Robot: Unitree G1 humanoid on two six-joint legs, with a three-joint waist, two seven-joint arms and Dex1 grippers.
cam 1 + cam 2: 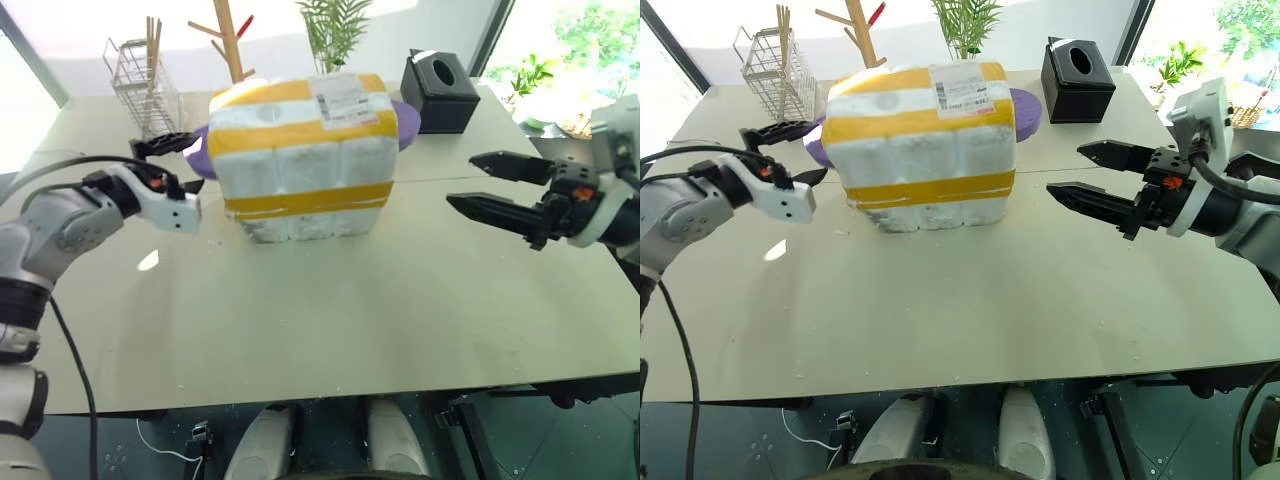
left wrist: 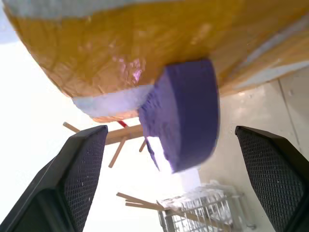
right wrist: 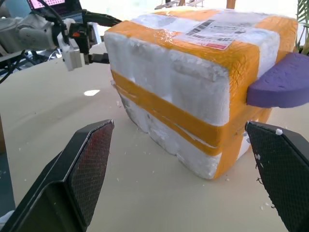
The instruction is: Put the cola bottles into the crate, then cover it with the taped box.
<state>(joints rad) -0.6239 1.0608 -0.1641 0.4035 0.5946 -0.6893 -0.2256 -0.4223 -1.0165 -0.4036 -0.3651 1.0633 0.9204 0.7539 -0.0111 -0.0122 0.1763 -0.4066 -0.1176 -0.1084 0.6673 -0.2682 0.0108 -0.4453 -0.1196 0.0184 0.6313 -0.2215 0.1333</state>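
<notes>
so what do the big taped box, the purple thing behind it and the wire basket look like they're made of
Taped box: white styrofoam by its pebbly, crumbly walls and the crumbs on the table, wrapped in glossy yellow-orange tape with a paper label on top.
Purple piece: probably matte foam, thick with a finely grainy edge.
Wire basket: thin metal wire, holding what look like wooden sticks.

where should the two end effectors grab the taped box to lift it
Probably by its two short end walls, one end effector from each side. The taped box is a wide upright block, too broad for one jaw. The left end effector and right end effector already flank it, both open. The purple pieces sticking out at the ends may get in the way.
</notes>
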